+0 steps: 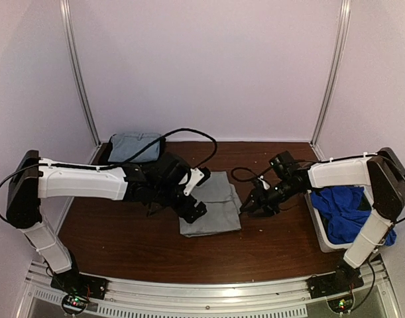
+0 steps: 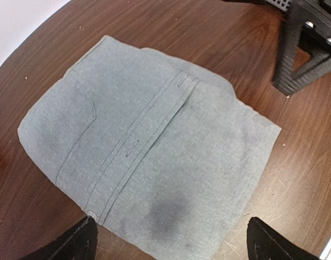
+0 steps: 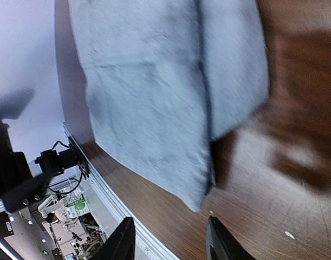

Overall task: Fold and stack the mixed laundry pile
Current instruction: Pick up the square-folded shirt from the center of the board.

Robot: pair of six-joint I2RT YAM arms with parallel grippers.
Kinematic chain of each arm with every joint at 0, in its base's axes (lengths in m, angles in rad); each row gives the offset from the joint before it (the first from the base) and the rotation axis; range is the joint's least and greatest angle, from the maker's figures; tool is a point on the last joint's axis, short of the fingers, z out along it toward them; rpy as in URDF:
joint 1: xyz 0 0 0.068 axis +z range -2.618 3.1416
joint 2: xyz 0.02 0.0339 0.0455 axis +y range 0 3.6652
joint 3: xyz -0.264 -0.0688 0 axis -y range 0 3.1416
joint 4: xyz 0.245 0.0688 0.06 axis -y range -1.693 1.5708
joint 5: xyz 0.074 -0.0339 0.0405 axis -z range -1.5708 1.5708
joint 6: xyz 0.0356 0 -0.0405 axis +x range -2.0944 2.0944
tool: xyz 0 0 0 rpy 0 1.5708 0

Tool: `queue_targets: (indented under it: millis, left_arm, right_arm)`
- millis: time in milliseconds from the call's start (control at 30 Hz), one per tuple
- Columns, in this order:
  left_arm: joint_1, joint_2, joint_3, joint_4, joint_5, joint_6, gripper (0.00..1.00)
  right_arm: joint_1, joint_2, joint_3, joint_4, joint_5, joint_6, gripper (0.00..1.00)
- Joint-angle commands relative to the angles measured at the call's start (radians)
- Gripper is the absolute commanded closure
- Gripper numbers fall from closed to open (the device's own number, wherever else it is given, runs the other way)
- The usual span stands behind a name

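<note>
The folded garment [image 1: 215, 213] is laid on the table [image 1: 122, 238], under the left gripper [image 1: 197, 195] and left of the right gripper [image 1: 250, 207]. Right of the latter, cloth [image 1: 345, 209] is kept in a bin [image 1: 316, 225].

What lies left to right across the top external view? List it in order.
In order: folded blue-grey garment at the back left → folded light grey garment → right gripper → white bin holding the royal-blue piece.
</note>
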Motion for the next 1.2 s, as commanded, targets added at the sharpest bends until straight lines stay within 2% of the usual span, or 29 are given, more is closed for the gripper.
queue_targets:
  millis: [0,233,433,567,667,700,900,1167]
  left_arm:
    - [0.007,0.023,0.045,0.011,-0.011,-0.01,0.02]
    - [0.007,0.025,0.025,0.014,0.005,-0.018,0.02]
    - [0.007,-0.008,-0.022,0.049,-0.001,-0.008,0.02]
    - [0.003,-0.036,-0.06,0.095,0.002,0.038,0.02]
    - [-0.038,-0.067,-0.107,0.146,-0.042,0.123,0.02]
    - [-0.06,-0.079,-0.126,0.165,-0.07,0.159,0.02]
    - [-0.178,-0.094,-0.198,0.262,-0.265,0.322,0.02]
    - [-0.26,0.023,-0.171,0.387,-0.446,0.391,0.02]
  right_arm:
    - [0.008,-0.012,-0.127,0.055,0.035,0.078,0.52]
    - [0.035,0.102,-0.132,0.192,0.049,0.112,0.51]
    - [0.064,0.213,-0.079,0.292,0.006,0.155,0.55]
    - [0.07,0.221,-0.063,0.296,-0.005,0.167,0.72]
    - [0.07,0.188,-0.046,0.294,-0.015,0.196,0.97]
    - [0.07,0.17,-0.043,0.306,-0.022,0.216,1.0]
    - [0.081,0.116,0.002,0.373,-0.057,0.333,1.0]
    - [0.107,0.093,0.0,0.497,-0.071,0.491,1.0]
